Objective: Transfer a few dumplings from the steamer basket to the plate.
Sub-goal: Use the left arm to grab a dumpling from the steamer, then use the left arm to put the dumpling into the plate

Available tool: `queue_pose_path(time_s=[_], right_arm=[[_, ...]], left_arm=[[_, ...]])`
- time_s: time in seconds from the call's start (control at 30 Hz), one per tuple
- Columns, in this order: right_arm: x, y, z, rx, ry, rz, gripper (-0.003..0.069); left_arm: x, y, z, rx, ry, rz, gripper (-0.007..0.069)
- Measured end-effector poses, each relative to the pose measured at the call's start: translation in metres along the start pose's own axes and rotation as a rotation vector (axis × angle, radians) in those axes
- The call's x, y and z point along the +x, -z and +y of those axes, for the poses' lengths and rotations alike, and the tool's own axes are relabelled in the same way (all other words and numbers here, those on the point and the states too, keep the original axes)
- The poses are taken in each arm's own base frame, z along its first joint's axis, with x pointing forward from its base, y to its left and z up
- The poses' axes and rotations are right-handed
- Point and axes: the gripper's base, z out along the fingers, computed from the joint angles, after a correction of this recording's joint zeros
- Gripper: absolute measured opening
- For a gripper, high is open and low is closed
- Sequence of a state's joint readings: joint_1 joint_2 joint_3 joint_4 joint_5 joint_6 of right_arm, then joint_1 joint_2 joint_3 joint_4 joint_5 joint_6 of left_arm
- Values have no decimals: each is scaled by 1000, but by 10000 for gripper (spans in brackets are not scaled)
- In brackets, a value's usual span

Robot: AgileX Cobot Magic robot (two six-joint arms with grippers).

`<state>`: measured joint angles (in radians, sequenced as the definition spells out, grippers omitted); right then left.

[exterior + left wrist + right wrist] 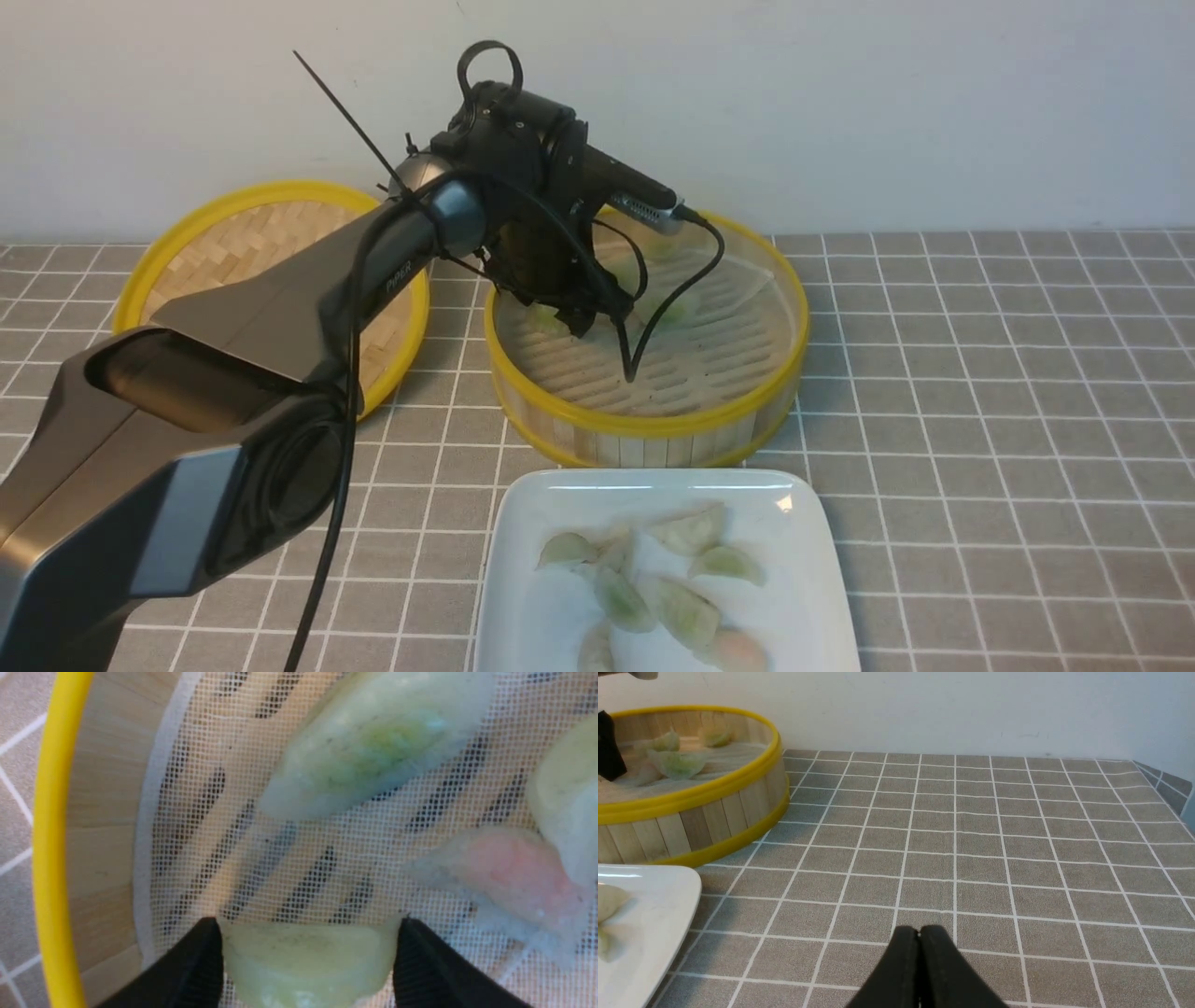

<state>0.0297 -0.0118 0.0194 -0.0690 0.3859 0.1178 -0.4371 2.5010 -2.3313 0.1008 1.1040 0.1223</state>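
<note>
Tiled tabletop [980, 420] w/ steamer basket [653, 425] behind plate [803, 579].

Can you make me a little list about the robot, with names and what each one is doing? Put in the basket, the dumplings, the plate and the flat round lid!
left gripper: fingers in the steamer basket, one at each end of a green dumpling
right gripper: fingers together, holding nothing
steamer basket: behind the plate, dumplings inside
pink dumpling: in the basket
plate: white, with several dumplings on it
woven lid: left of the basket, yellow rim
</note>
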Motion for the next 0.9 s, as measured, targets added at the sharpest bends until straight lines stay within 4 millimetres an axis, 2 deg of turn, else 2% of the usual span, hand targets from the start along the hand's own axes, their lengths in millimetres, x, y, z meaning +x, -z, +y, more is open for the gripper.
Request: queue_pose_path(time_s=[0.17, 0.37, 0.43, 0.47, 0.53, 0.57, 0.63, 0.77, 0.9], right_arm=[[0, 0, 0, 0, 0, 0, -15], [0, 0, 0, 0, 0, 0, -15], [0, 0, 0, 0, 0, 0, -15], [0, 0, 0, 0, 0, 0, -15], [0, 0, 0, 0, 0, 0, -15], [0, 0, 0, 0, 0, 0, -15], [0, 0, 0, 0, 0, 0, -15], [0, 0, 0, 0, 0, 0, -15], [0, 0, 0, 0, 0, 0, -15]], left_arm=[[-3, 22, 1, 25, 6, 30, 415], [-17, 89, 6, 44, 26, -106, 415], [-20, 118, 6, 66, 36, -161, 415], [-20, 120, 6, 65, 34, -164, 415], [-16, 143, 4, 97, 39, -187, 415], [-14, 147, 4, 101, 40, -187, 415], [0, 164, 2, 121, 40, -160, 415], [31, 182, -4, 156, 46, -93, 415], [92, 177, -25, 272, 53, 82, 415]])
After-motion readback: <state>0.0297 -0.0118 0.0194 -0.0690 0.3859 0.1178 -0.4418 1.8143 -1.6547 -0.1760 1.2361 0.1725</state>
